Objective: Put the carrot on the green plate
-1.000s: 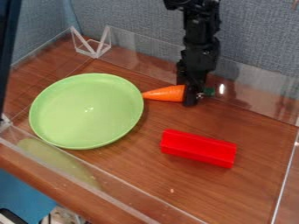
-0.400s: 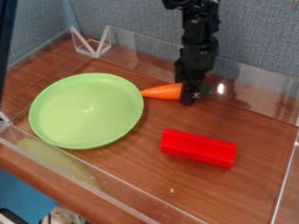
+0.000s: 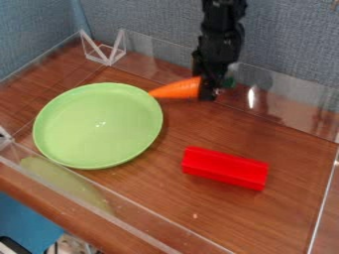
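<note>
Lifted since a second ago: small orange tapered toy carrot [image 3: 179, 91], now off the wooden tabletop [image 3: 284, 144], tip tilted down. Nearest, at five o'clock, red rectangular block [image 3: 225, 167]. At nine o'clock, round light-green plastic plate [image 3: 95, 124]. Farther back, black gripper [image 3: 212, 87] clamped on carrot's stub end.

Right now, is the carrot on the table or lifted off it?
Lifted. The carrot hangs tilted in the pincer, held by its green end, its tip pointing toward the green plate but not yet over it.
</note>
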`<state>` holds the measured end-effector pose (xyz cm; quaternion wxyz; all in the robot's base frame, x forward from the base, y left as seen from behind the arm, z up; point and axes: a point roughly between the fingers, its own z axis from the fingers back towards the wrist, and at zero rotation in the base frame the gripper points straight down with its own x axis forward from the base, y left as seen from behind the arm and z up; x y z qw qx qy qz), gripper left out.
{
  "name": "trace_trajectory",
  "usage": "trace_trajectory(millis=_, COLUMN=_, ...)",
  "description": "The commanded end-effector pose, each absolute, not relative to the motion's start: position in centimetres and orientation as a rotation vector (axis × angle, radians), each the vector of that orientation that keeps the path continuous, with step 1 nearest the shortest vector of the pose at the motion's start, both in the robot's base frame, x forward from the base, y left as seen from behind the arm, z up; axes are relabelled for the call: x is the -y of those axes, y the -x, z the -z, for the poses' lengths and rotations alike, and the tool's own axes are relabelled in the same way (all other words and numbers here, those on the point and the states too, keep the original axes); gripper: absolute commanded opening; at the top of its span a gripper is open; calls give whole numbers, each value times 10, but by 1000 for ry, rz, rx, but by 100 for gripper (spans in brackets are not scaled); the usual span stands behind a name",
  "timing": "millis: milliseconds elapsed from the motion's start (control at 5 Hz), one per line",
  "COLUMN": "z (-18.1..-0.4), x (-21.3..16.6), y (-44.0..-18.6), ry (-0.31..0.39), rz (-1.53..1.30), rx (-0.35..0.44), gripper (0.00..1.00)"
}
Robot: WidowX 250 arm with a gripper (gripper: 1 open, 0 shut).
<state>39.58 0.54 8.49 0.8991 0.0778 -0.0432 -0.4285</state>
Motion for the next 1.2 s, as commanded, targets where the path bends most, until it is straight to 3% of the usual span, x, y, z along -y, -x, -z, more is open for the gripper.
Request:
trace_trajectory(millis=0, z=-133, x=-28, y=-386, ry=-229, rz=837, rx=151, gripper=0)
trace_trajectory(millis=200, z=-143, x=-61, y=-364, ry=-245, rz=773, rx=137, gripper=0)
trace_trajectory(millis=600, z=-141, x=-70, y=-326, ry=-223, rz=746, rx=137, gripper=0)
trace_trajectory(millis=1000, z=-127, x=-99, y=-290, ry=-180, rz=707, rx=107, gripper=0)
